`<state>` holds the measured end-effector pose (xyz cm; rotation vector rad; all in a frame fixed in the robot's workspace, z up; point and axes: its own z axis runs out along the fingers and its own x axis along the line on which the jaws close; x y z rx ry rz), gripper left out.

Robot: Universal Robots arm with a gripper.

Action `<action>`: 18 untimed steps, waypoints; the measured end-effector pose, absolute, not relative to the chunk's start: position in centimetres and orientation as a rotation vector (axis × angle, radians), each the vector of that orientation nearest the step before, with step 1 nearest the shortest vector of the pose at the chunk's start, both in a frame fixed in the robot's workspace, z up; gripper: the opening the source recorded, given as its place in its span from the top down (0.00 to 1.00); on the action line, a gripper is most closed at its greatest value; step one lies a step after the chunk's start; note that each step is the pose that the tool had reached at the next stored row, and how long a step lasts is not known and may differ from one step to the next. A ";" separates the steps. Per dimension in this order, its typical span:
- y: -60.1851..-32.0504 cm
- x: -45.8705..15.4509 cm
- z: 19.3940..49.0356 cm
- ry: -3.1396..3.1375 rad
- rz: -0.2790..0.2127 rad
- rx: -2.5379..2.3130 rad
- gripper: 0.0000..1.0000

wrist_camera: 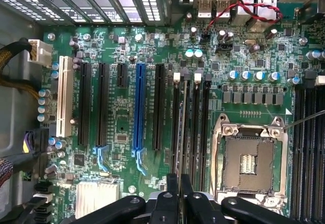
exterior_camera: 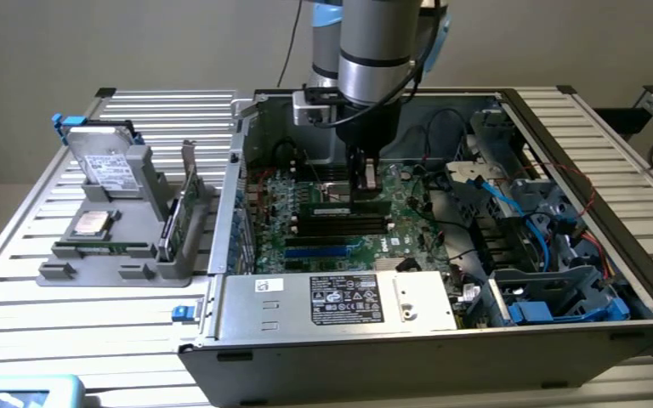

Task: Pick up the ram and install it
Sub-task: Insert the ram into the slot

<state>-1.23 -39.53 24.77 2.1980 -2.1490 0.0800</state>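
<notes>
Claw clamped on the ram over the motherboard's memory slots

The ram (exterior_camera: 343, 209), a slim green stick with a white sticker, stands on its long edge inside the open computer case (exterior_camera: 553, 280), lined up along the black memory slots (exterior_camera: 332, 226) of the motherboard (exterior_camera: 268, 248). Whether it is seated in a slot cannot be told. The claw (exterior_camera: 363, 191) comes straight down into the case and pinches the ram's upper edge. In the wrist view the claw (wrist_camera: 179, 179) has its two fingers (wrist_camera: 172, 183) almost together, leaving only a narrow gap, above the slots beside the bare processor socket (wrist_camera: 249, 163). Outside the case, to the exterior view's left, a grey holder (exterior_camera: 111, 274) on the slatted desk (exterior_camera: 31, 289) carries a hard drive (exterior_camera: 109, 166), a silver processor chip (exterior_camera: 88, 223) and an upright expansion card (exterior_camera: 184, 204).
</notes>
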 end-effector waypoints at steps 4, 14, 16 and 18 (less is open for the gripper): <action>-39.5 -1.2 24.6 -2.143 0.092 2.192 0.86; -39.5 -1.3 24.1 -2.136 0.085 2.205 0.86; -39.5 -1.3 24.1 -2.133 0.084 2.209 0.86; -39.5 -1.3 24.1 -2.132 0.084 2.211 0.86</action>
